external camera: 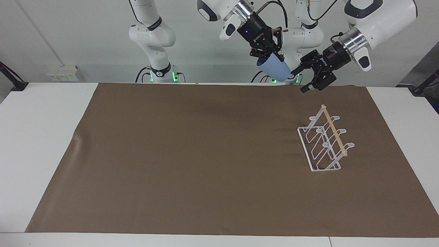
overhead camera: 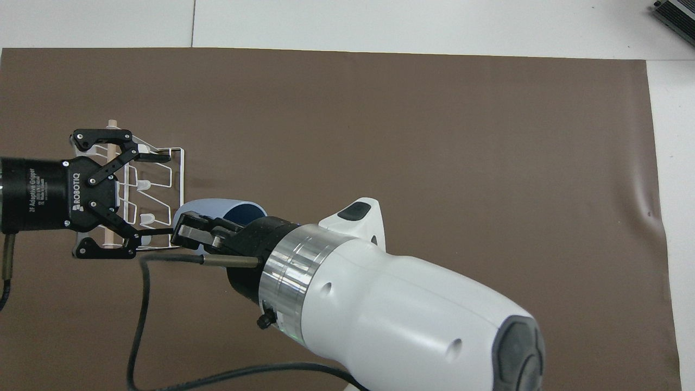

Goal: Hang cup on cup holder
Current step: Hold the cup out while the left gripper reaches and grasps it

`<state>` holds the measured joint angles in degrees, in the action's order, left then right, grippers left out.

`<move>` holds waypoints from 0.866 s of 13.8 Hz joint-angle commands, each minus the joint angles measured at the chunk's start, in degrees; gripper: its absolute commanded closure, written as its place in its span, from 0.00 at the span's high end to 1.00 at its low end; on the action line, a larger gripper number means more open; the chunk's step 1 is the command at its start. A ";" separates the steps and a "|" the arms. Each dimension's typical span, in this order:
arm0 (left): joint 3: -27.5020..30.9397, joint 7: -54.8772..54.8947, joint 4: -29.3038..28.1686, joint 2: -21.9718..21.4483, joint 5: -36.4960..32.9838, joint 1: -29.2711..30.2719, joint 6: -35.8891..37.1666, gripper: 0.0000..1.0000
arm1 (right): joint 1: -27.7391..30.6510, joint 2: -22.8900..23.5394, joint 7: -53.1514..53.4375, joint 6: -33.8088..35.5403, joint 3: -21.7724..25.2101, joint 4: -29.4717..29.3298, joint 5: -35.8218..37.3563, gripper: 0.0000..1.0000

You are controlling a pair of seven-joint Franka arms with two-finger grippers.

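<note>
**A:** So what's the layout, how much room is there to move around?

**B:** Loads. The white table (external camera: 41,137) is mostly covered by a big brown mat (external camera: 192,164), and nearly all of that mat is bare. It stops short of the table edge at both arms' ends, so a white strip shows there. The only thing standing on it is the cup holder (external camera: 324,144), toward the left arm's end. White wire base flat on the mat, wooden rod along the top, prongs slanted.

**A:** And the cup?

**B:** Up in the air. The right arm reaches across, and the right hand (external camera: 271,59) is clamped on the rim of the light-blue cup (external camera: 274,68). The cup hangs tilted, base pointing down and toward the left arm's end. From the facing camera it's high over the mat's edge nearest the robots, well clear of the holder.

**A:** Left arm doing anything?

**B:** The left hand (external camera: 310,77) hangs just beside the cup with its fingers spread wide, nothing in them. One fingertip sits close to the cup's base; can't tell if it touches. In the overhead view that hand (overhead camera: 149,198) covers the holder (overhead camera: 176,179), with the cup (overhead camera: 217,209) right next to it.
</note>
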<state>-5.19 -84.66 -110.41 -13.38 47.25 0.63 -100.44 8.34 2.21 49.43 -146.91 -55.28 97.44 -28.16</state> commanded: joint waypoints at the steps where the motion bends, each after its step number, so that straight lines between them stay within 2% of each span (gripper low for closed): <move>1: 0.79 0.45 -1.12 -1.74 0.39 -0.54 4.89 1.00 | -0.86 0.17 3.56 -2.42 -0.18 0.03 -1.46 0.00; 7: 0.79 0.02 0.20 -3.67 0.30 -0.45 9.64 1.00 | -0.69 0.17 3.22 -1.80 -0.18 0.47 -1.46 0.00; 12: -0.17 -0.86 -1.38 -5.52 0.21 -0.80 9.39 1.00 | -0.69 0.08 3.22 -1.36 -0.18 0.91 -1.46 0.00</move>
<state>-5.08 -84.53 -110.02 -17.31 47.19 0.37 -91.34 7.62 2.55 52.54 -147.64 -55.25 97.80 -28.16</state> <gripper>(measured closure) 0.000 0.947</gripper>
